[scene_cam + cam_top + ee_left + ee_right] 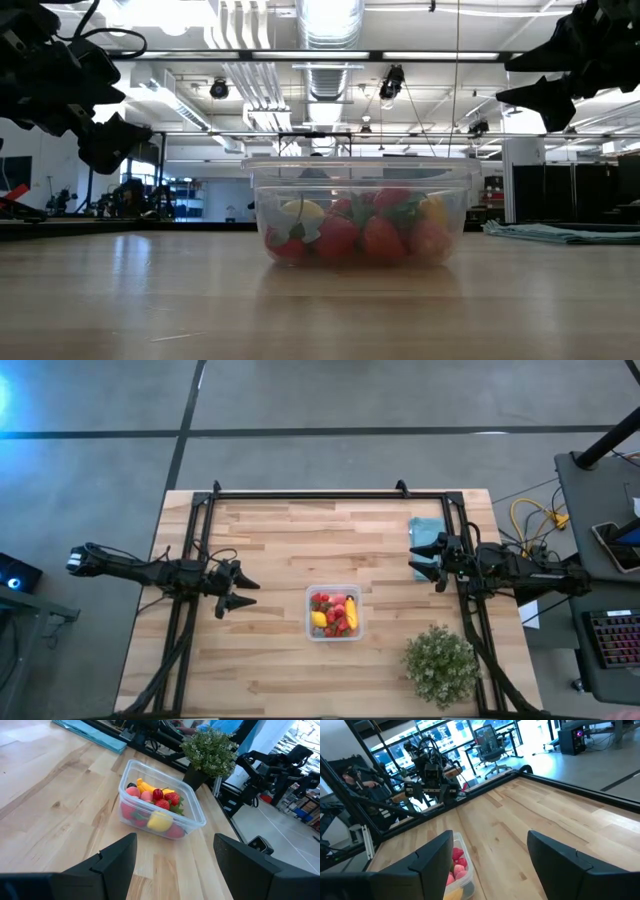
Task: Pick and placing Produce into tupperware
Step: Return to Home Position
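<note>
The clear tupperware [334, 612] stands on its base near the middle of the table, also in the low view [360, 213] and left wrist view [162, 800]. The produce [334, 614] lies inside it: red and pink berries, a yellow banana [145, 786], a yellow lemon [159, 821] and a dark piece. My left gripper [244, 594] hovers open above the table, left of the tupperware. My right gripper [418, 563] hovers open, up and to the right of the tupperware, by the teal cloth. Part of the tupperware [458, 870] shows in the right wrist view.
A folded teal cloth [428, 537] lies at the table's far right under the right arm. A bushy green potted plant [441, 664] stands at the near right, close to the tupperware. Black frame rails [330, 495] run along the far edge and both sides. Bare wood lies left and near.
</note>
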Tool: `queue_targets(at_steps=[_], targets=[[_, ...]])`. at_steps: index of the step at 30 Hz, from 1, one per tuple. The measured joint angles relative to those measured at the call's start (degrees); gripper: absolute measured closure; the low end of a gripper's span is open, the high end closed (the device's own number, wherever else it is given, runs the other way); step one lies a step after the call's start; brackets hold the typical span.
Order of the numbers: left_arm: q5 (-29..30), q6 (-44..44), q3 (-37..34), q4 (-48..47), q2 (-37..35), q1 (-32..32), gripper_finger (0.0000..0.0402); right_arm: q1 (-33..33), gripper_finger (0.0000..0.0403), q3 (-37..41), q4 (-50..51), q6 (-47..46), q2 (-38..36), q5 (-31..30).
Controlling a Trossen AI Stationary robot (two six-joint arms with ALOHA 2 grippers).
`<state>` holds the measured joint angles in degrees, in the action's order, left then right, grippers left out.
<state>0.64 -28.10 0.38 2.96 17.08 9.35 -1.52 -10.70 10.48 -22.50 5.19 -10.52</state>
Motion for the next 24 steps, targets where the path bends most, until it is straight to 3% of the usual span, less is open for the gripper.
queue_targets(at_steps=[24], targets=[[0.0, 0.0, -0.02, 0.0, 0.02, 0.01, 0.0152, 0.0, 0.0153, 0.0, -0.02, 0.0, 0.0, 0.0]])
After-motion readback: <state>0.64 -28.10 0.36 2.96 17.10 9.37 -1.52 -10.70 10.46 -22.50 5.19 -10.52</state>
